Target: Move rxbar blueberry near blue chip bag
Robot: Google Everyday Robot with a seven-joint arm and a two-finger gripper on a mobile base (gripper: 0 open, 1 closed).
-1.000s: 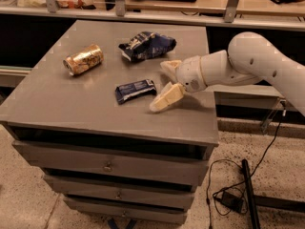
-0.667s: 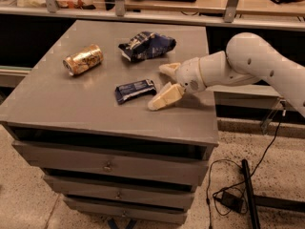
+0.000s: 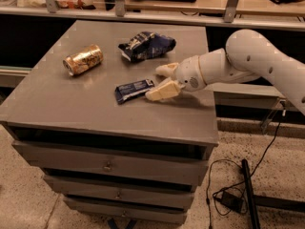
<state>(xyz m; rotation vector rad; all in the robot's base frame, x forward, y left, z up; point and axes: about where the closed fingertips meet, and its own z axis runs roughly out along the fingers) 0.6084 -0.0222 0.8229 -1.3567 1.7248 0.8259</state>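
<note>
Approach step, I judge. The gripper (image 3: 159,80) hangs partly open and empty, just in front of the blue chip bag (image 3: 147,45). The rxbar blueberry (image 3: 134,89) lies flat, unheld, further in front of that bag. Next: straddle bar, close.

Cream end effector (image 3: 154,83), fingers apart, beside a flat dark blue bar wrapper (image 3: 134,89) on grey surface (image 3: 71,111).

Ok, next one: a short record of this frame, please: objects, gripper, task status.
surface: grey cabinet top
rxbar blueberry: flat, centre front
blue chip bag: behind the bar, apart from it
gold can: on its side, left
gripper: partly open, at the bar's right end
task status: bar not yet beside bag
</note>
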